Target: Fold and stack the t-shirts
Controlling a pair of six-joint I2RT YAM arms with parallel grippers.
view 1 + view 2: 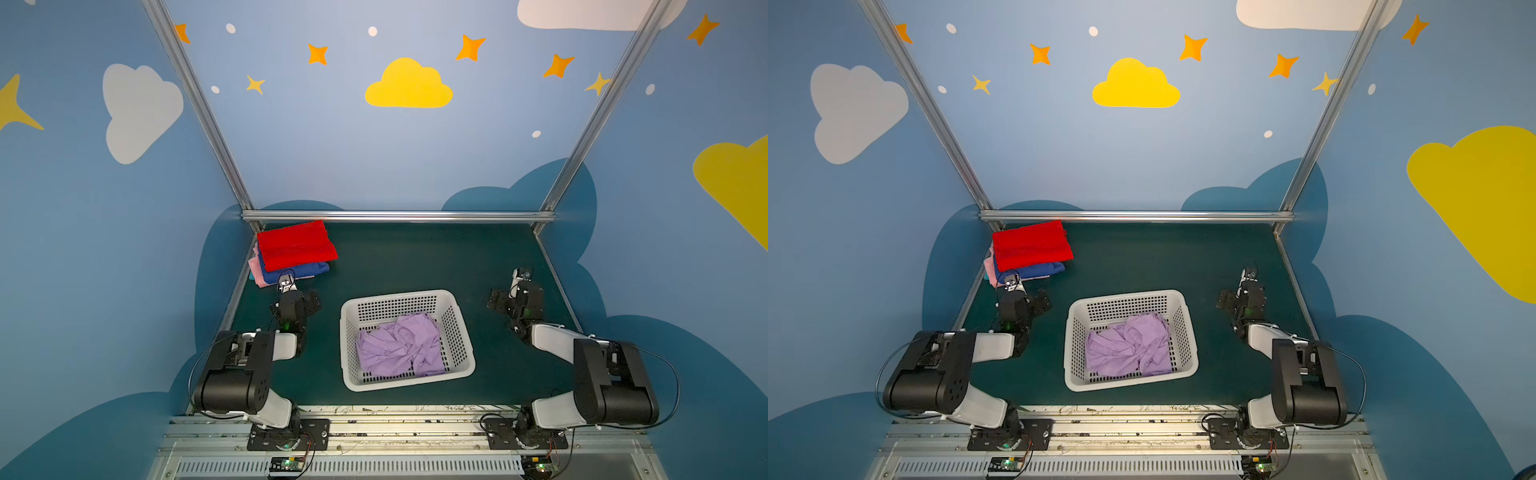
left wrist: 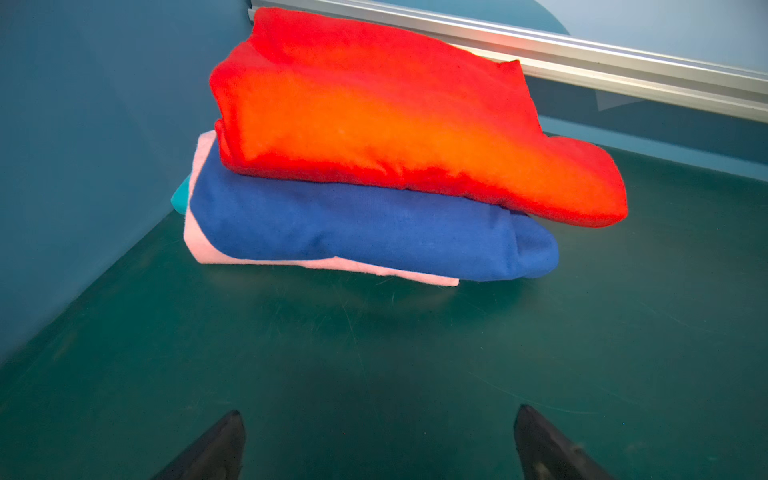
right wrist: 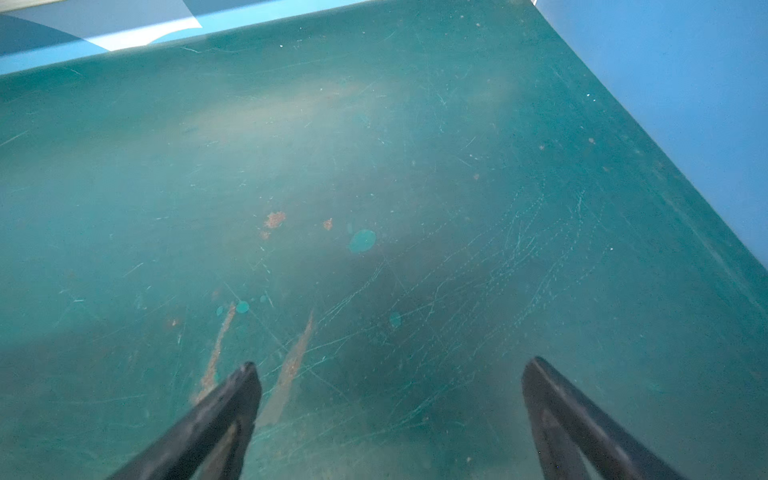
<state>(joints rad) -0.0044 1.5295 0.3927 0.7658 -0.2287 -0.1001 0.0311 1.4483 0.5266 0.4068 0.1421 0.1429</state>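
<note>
A crumpled lavender t-shirt [image 1: 399, 349] [image 1: 1128, 349] lies inside the white perforated basket [image 1: 409, 383] at the table's middle front. At the back left corner is a folded stack: the red t-shirt [image 1: 296, 245] [image 2: 395, 124] on top, the royal blue one [image 2: 353, 232] under it, and the pink one [image 2: 198, 245] at the bottom. My left gripper [image 2: 379, 411] is open and empty over bare mat, a short way in front of the stack. My right gripper [image 3: 392, 362] is open and empty above bare mat near the right edge. Neither gripper touches cloth.
A sliver of teal cloth [image 2: 180, 199] shows behind the stack. An aluminium rail [image 1: 399, 216] closes the back of the dark green mat [image 1: 415, 257]. Blue walls stand close on the left and right. The right side of the mat [image 3: 374, 187] is scratched and stained.
</note>
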